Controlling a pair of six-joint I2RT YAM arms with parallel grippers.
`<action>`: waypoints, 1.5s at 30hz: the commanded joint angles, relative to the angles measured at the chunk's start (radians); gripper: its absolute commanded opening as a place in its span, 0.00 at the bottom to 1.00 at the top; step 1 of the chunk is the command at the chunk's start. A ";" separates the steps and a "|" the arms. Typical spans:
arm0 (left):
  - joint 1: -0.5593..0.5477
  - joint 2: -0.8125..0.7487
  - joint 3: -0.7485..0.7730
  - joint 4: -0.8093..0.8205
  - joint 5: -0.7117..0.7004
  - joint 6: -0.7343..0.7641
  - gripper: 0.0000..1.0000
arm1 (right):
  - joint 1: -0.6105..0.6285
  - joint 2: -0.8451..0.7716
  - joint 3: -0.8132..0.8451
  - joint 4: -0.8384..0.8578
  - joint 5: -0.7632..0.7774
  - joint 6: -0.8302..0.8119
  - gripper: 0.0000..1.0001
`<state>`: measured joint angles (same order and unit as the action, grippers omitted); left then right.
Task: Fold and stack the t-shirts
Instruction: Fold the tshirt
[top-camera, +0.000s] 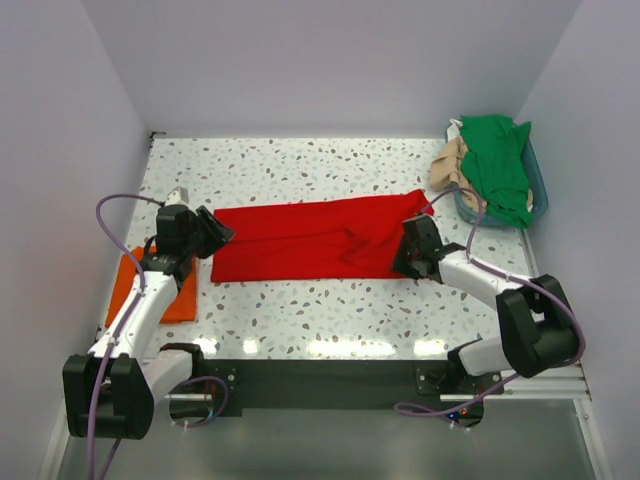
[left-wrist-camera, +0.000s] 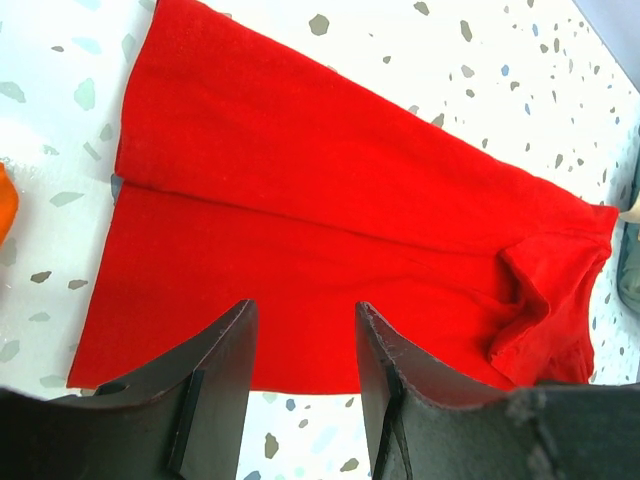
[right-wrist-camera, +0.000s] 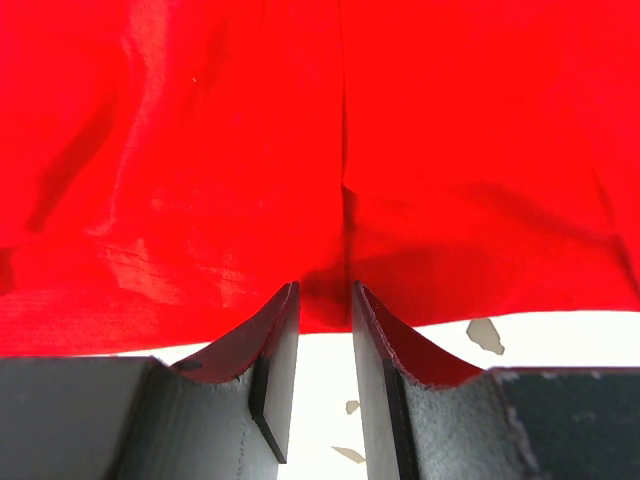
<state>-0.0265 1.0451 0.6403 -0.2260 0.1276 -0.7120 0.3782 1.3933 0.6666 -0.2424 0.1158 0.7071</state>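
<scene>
The large red t-shirt (top-camera: 315, 238) lies flat across the middle of the table, folded lengthwise into a long band. My left gripper (top-camera: 214, 236) is at its left end; in the left wrist view the left gripper (left-wrist-camera: 305, 312) is open and empty, with the red t-shirt (left-wrist-camera: 330, 210) in front of it. My right gripper (top-camera: 408, 257) is at the right end; in the right wrist view the right gripper (right-wrist-camera: 324, 292) is narrowly open, its tips straddling the red t-shirt's (right-wrist-camera: 300, 150) near edge. A folded orange t-shirt (top-camera: 135, 288) lies at the left, under my left arm.
A teal basket (top-camera: 538, 190) stands at the back right, holding a green t-shirt (top-camera: 498, 160) and a tan t-shirt (top-camera: 450, 165) that hangs over its left rim. The speckled table (top-camera: 320, 315) is walled on three sides.
</scene>
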 joint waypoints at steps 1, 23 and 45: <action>0.008 -0.011 -0.013 0.019 0.007 0.032 0.49 | 0.016 0.022 -0.004 0.040 0.028 0.025 0.32; 0.022 -0.008 -0.031 0.022 0.006 0.034 0.49 | 0.025 -0.158 0.050 -0.140 0.110 -0.006 0.04; 0.020 0.098 -0.044 0.073 0.017 0.031 0.51 | 0.021 -0.163 0.068 -0.187 0.162 -0.043 0.45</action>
<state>-0.0132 1.1244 0.5861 -0.2070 0.1318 -0.7097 0.3988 1.2541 0.6861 -0.4091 0.2508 0.6811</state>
